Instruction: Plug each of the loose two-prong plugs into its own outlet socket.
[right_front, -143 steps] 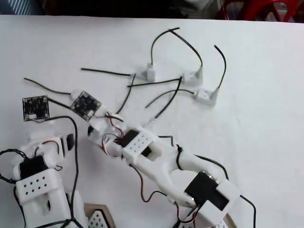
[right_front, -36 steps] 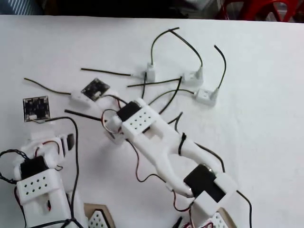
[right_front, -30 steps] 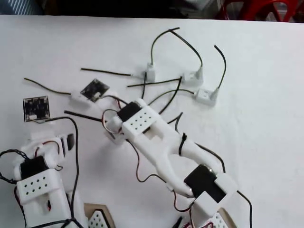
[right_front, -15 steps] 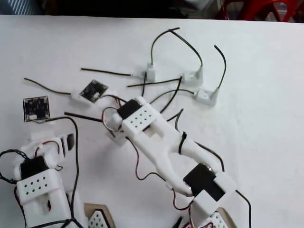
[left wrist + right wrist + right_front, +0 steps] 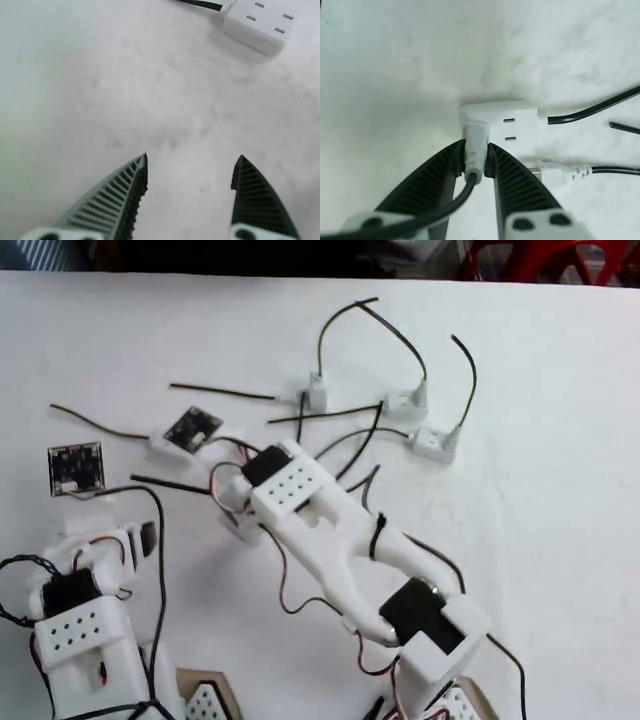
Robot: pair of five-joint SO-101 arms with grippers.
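Prongs hidden where the right gripper (image 5: 475,152) pinches a plug (image 5: 474,136) against a socket (image 5: 506,116); left gripper (image 5: 191,172) gapes above table (image 5: 90,75), another socket (image 5: 262,26) cropped nearby.

Overhead above table (image 5: 560,390); two close wrist views

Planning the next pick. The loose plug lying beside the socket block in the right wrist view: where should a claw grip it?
Take the loose plug by its white body, just behind the prongs, not by its thin cord. It lies flat on the table, cord running straight out behind, so coming straight down and closing across the body's long sides looks best.
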